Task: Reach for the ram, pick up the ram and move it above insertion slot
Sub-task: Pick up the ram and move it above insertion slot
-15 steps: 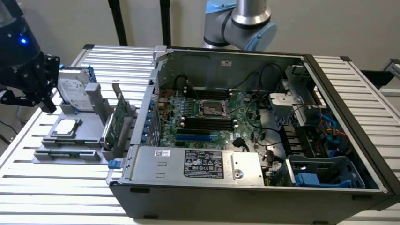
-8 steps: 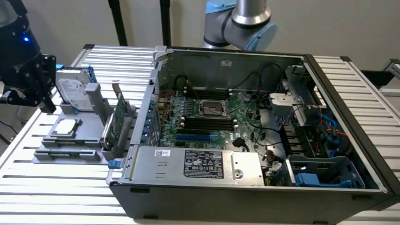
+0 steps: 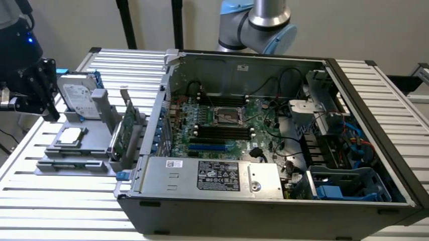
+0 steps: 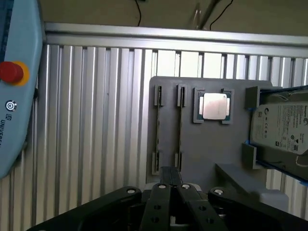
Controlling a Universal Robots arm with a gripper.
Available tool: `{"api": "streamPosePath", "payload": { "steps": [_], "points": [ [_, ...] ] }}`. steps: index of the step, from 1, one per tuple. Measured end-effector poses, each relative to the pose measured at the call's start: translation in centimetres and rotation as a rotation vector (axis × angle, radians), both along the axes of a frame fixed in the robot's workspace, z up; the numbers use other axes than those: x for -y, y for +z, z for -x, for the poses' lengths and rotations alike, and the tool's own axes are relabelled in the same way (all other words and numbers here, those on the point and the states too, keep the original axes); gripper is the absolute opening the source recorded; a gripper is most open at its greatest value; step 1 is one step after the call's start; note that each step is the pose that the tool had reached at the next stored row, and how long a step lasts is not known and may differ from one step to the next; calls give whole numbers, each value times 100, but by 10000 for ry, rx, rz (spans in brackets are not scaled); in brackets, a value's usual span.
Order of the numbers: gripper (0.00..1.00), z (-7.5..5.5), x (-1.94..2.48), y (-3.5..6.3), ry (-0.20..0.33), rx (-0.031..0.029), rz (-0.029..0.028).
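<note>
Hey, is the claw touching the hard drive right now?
Apart. The wrist view shows the shut claw in front of the gray tray, with a stretch of bare tray between its tips and the hard drive.

The place is a robotics lab set up for computer assembly. A bench (image 3: 60,201) of ribbed aluminium profiles carries an open computer case (image 3: 268,206) with its motherboard (image 3: 228,123) bared. Beside the case, a grey fixture (image 3: 94,135) holds a hard drive (image 3: 77,95) and a processor (image 4: 213,106). A robot arm (image 3: 258,22) rises behind the case, and a pendant (image 4: 14,106) with a red stop button (image 4: 9,72) is nearby.
</note>
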State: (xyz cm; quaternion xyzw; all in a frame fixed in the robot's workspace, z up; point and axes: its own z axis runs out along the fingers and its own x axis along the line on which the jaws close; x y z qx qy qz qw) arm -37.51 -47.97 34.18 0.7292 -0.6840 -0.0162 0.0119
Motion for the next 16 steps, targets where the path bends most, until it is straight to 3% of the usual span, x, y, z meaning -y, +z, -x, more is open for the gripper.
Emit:
{"api": "streamPosePath", "payload": {
  "steps": [4,10,12,13,16],
  "points": [
    [11,11,-1,-2,489,21,-24],
    [12,24,0,-2,511,27,-24],
    [24,24,0,-2,511,26,-24],
    [24,24,0,-2,511,27,-23],
    [36,24,0,-4,511,26,-24]
  ]
}}
